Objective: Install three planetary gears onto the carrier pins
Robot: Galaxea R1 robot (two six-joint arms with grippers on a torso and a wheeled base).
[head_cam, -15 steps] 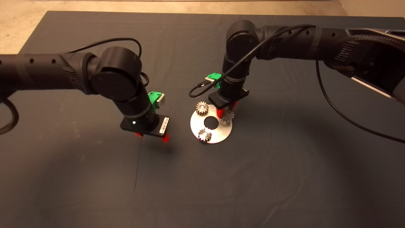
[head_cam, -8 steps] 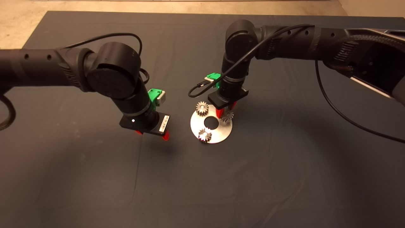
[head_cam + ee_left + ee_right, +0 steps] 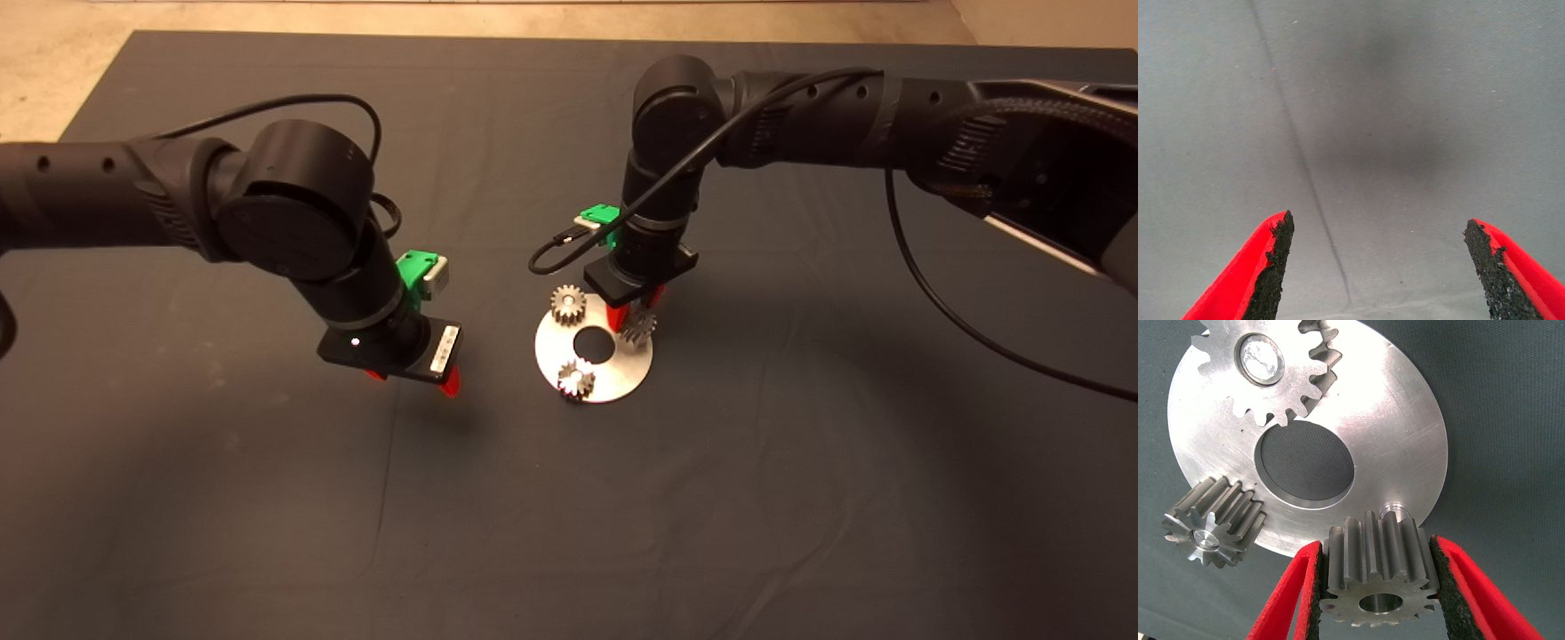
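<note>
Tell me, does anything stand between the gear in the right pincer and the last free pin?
Nothing visible does. The right pincer holds the small silvery steel spur gear close beside the short bare metal pin at the edge of the flat round silver disc.

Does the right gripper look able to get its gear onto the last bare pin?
Probably yes: the right gripper holds the gear just beside the bare pin, with nothing between them.

1. Head view: we look down from above on the whole mat (image 3: 569, 533), far off.
2. Left wrist view: close, facing bare mat (image 3: 1405, 100) only.
3. Right wrist view: very close on the disc (image 3: 1405, 420), which the head view (image 3: 622, 373) shares.
</note>
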